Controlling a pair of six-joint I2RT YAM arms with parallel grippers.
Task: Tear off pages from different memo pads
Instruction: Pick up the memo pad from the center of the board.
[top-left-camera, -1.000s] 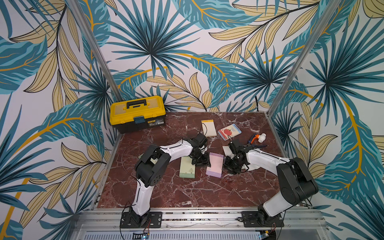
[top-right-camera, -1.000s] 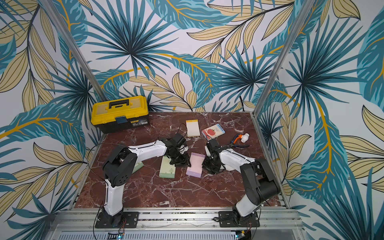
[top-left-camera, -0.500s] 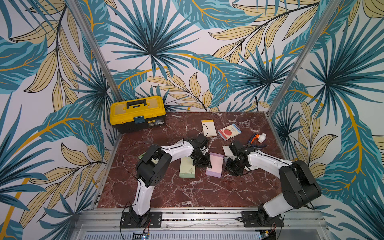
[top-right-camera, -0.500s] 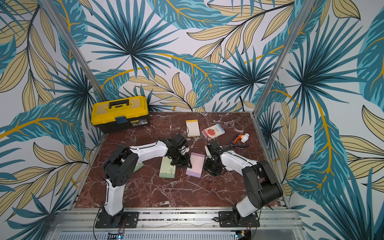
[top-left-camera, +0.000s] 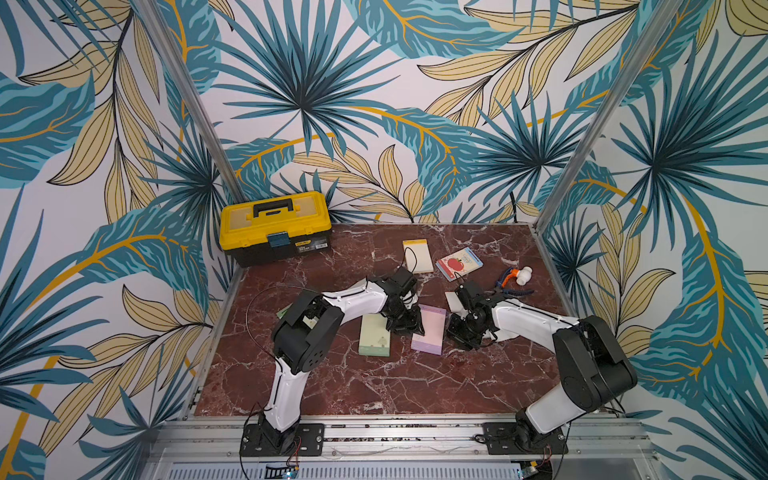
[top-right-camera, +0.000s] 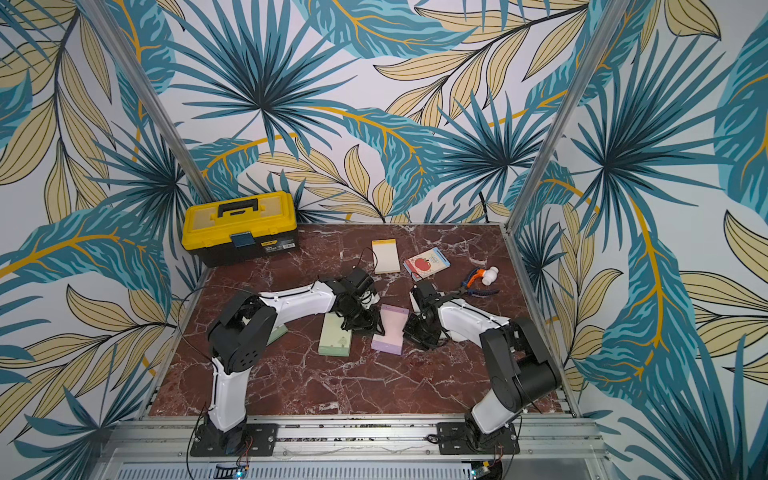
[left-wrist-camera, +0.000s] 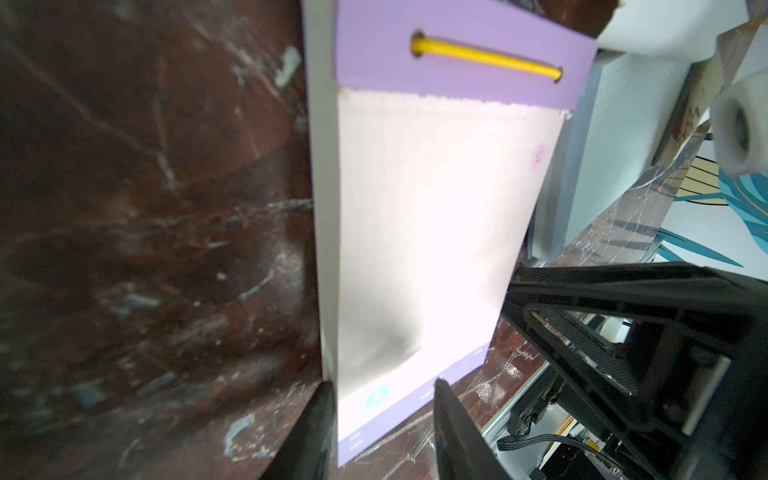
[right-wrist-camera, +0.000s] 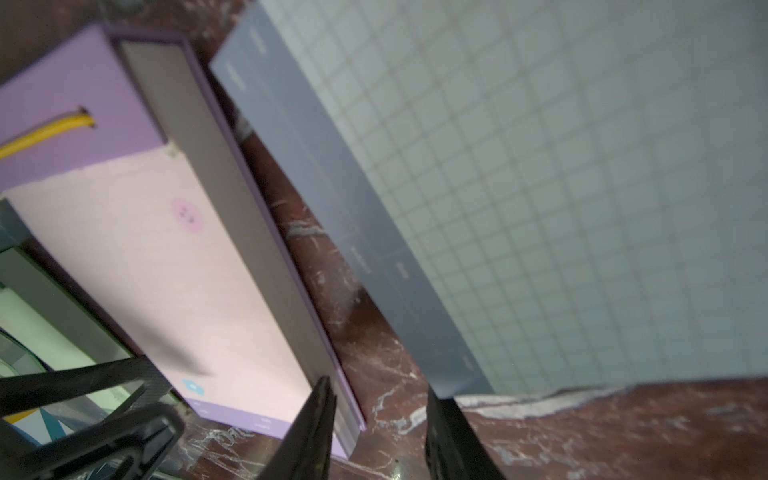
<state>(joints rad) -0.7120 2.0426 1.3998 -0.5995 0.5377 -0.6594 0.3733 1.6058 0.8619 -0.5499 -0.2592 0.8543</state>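
Now | lilac pad (top-left-camera: 430, 332) runs lengthwise between your end effectors | left end effector (left-wrist-camera: 382, 384) straddles its free end, grip unclear | right end effector (right-wrist-camera: 377, 386) spread, just beside its long edge

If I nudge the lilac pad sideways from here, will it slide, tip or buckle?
The lilac pad is a thick block lying flat on the marble table, so it will probably slide rather than tip. Its stacked edge looks stiff, so buckling seems unlikely. The top page is thin and may lift or crease if snagged.
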